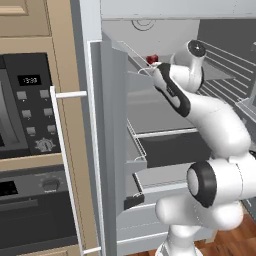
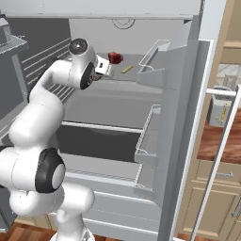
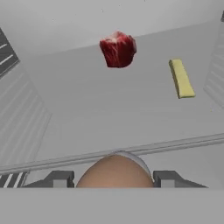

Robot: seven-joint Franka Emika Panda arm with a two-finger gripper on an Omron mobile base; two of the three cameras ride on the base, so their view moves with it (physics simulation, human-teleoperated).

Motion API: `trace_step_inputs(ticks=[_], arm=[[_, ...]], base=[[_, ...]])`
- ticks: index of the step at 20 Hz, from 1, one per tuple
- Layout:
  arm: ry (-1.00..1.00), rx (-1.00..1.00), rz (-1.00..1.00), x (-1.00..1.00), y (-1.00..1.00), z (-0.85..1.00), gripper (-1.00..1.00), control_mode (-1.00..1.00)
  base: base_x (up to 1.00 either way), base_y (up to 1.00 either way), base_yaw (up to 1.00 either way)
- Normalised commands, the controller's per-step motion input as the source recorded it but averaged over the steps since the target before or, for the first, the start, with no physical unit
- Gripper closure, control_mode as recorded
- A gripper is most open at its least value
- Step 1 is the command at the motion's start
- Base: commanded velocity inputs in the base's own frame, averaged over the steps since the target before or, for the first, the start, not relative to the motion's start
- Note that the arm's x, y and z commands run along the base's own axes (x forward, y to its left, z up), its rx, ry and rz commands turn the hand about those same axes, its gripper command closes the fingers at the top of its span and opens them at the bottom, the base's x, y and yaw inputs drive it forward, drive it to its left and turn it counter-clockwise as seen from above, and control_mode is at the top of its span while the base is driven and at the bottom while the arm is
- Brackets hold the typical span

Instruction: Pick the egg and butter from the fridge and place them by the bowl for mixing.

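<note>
Inside the tall grey fridge [image 2: 183,108], at the upper pale grey shelf [image 3: 131,118], the two-finger dark-tipped gripper [image 3: 114,178] sits with its jaws partly apart and a smooth rounded tan-brown egg [image 3: 114,173] between them; the fingertips [image 3: 59,178] flank the egg on both sides, so it looks clamped on the egg, contact at the pads hidden by the frame edge. Egg fills the gap between the jaws, matte, oval top visible only.

Small thin pale yellow stick of butter [image 3: 182,78] lies flat on the same shelf, ahead of the gripper and off to the right in the hand view, well apart from the egg, long axis running roughly away from the camera. Also seen as a tiny yellow sliver in the right base view [image 2: 126,69], just beyond the wrist.

Dark red, lumpy, marbled chunk of raw meat [image 3: 117,49] sits further back on the shelf, left of the butter, not touching it; also visible at [image 2: 115,58] and [image 1: 153,59].

Shelf surface is plain, flat, light grey with a thin raised front lip. Ribbed grey side walls. White wire-railed door bins [image 2: 149,136] hang on the open door, long white bar handle [image 1: 65,165] at its edge. Black built-in ovens [image 1: 30,150] stand beside the fridge, in tan wood cabinetry.
</note>
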Motion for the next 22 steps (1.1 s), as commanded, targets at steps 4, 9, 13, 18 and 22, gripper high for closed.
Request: trace_step_inputs(ticks=[4,9,13,18,22], arm=[[0.00,0.00,0.00,-0.80,0.00,0.01,1.00,-1.00],[0.00,-0.01,0.00,-0.81,0.01,-0.05,1.00,-1.00],[0.03,-0.05,0.00,-0.75,0.02,-0.16,1.00,-1.00],[0.13,-0.05,0.00,-0.66,0.05,-0.21,1.00,-1.00],[0.29,-0.02,0.00,-0.42,0.05,-0.27,1.00,-1.00]], base=[[0.00,0.00,0.00],[0.00,0.00,0.00],[0.00,0.00,0.00],[0.00,0.00,0.00],[0.00,0.00,0.00]])
